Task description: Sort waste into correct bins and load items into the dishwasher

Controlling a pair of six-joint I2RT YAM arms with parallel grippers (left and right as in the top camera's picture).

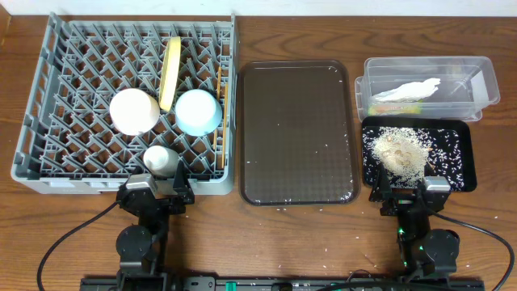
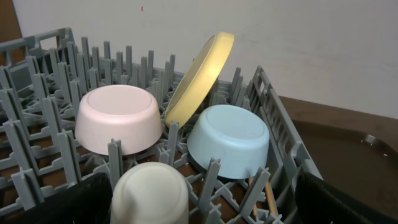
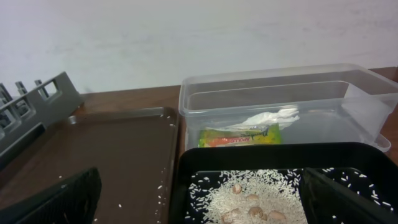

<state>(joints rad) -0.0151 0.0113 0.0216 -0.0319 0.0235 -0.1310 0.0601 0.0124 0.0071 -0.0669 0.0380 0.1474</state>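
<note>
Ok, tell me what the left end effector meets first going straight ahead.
Probably the small upturned white cup, standing in the grey plastic dish rack just ahead of the left end effector; depth is unclear.

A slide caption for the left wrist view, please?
Pink bowl, blue bowl and cup upside down, plate on edge, in the rack.

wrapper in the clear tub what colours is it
Green and orange. The wrapper shows best in the right wrist view.
</note>
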